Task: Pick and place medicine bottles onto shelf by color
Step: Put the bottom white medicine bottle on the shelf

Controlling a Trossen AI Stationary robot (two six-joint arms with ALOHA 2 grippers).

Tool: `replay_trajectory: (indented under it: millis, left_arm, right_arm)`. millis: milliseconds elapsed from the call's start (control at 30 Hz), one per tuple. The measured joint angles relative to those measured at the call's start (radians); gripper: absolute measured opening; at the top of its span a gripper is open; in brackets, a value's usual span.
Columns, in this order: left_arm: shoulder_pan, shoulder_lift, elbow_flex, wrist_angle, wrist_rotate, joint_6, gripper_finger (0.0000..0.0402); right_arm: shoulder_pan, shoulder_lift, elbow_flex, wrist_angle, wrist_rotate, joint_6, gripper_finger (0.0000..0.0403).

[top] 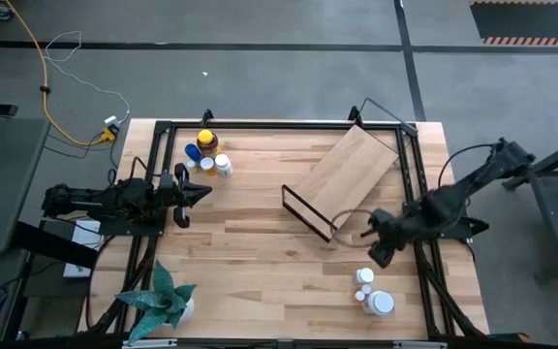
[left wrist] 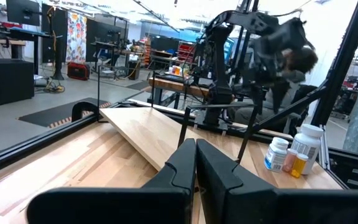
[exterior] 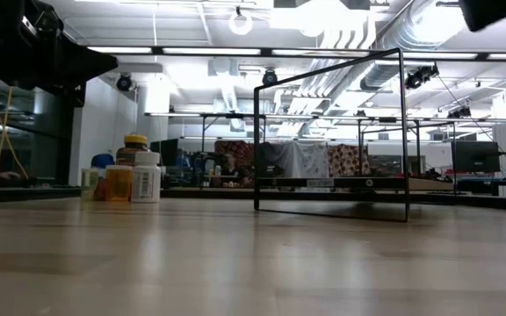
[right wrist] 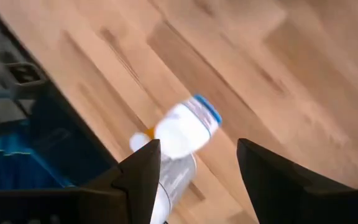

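Observation:
The shelf [top: 349, 174], a light wooden board in a thin black wire frame [exterior: 332, 132], lies slantwise in the middle of the table. One group of medicine bottles [top: 207, 155] stands at the far left: an amber one with a yellow cap, a blue one, white and orange ones [exterior: 134, 175]. A second group of white bottles [top: 371, 291] stands near the right front. My right gripper [top: 378, 247] hangs open above that group, pointing steeply down; a white bottle [right wrist: 182, 130] shows beyond its fingers. My left gripper [top: 197, 194] is shut and held level at the left, fingers [left wrist: 194, 168] together.
A potted plant [top: 163, 301] stands at the near left corner. A black frame [top: 279, 124] runs round the tabletop. Bare wood lies between the shelf and the near edge. In the left wrist view the right arm [left wrist: 272, 50] shows beyond the shelf board [left wrist: 148, 130].

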Motion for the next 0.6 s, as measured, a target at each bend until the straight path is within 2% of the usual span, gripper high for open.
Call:
replay_trajectory:
  millis: [300,600]
  left_arm:
    - [0.000,0.000,0.000,0.000,0.000,0.000,0.0003]
    - [0.000,0.000,0.000,0.000,0.000,0.000,0.0003]
  right_arm:
    - [0.049,0.149,0.000,0.002,0.006,0.171,0.0204]
    - [0.046,0.183,0.000,0.048,-0.007,0.142,0.0204]
